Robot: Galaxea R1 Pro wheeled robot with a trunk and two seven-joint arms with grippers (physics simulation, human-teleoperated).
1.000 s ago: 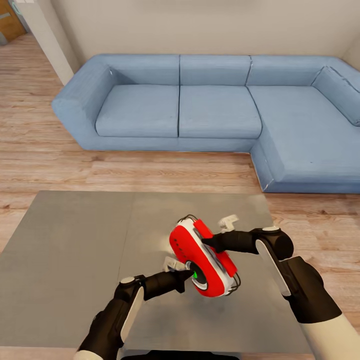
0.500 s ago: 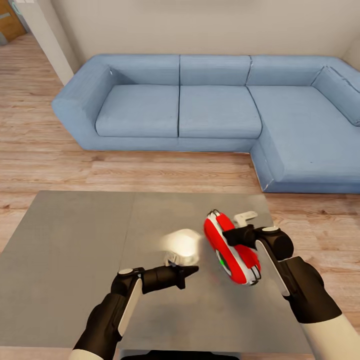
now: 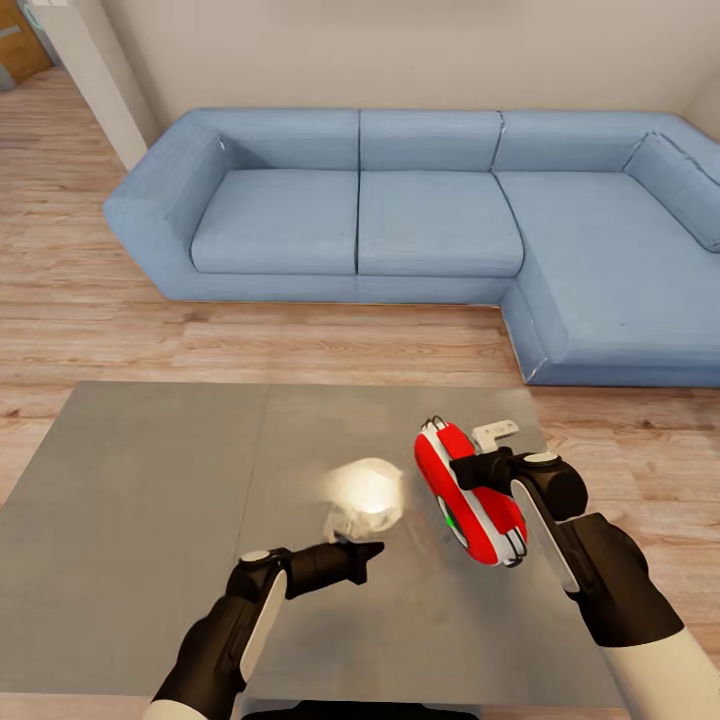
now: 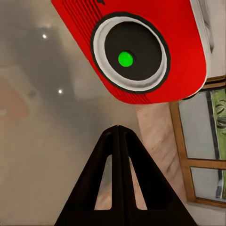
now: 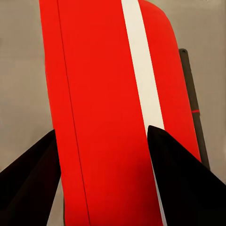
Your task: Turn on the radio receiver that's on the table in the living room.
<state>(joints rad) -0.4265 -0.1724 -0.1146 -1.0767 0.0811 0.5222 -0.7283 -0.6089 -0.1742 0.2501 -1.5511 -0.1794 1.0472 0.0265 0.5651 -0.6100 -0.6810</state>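
Observation:
The red radio receiver (image 3: 468,495) with white trim is held tilted above the right part of the grey table (image 3: 150,520). My right gripper (image 3: 466,470) is shut on its body, and its dark fingers (image 5: 186,183) straddle the red shell (image 5: 103,117) in the right wrist view. My left gripper (image 3: 372,549) is shut with nothing in it, its tips together, a short way left of the radio. In the left wrist view the white-ringed dial with its green light (image 4: 125,59) faces the closed fingertips (image 4: 117,129).
A blue corner sofa (image 3: 420,220) stands beyond the table across light wood plank floor (image 3: 300,340). A bright lamp reflection (image 3: 365,490) glows on the glossy tabletop between the grippers. Beige wall runs behind the sofa.
The right gripper carried the radio to the right, away from the left gripper, whose tip had been at the dial. The left gripper drew back slightly toward me.

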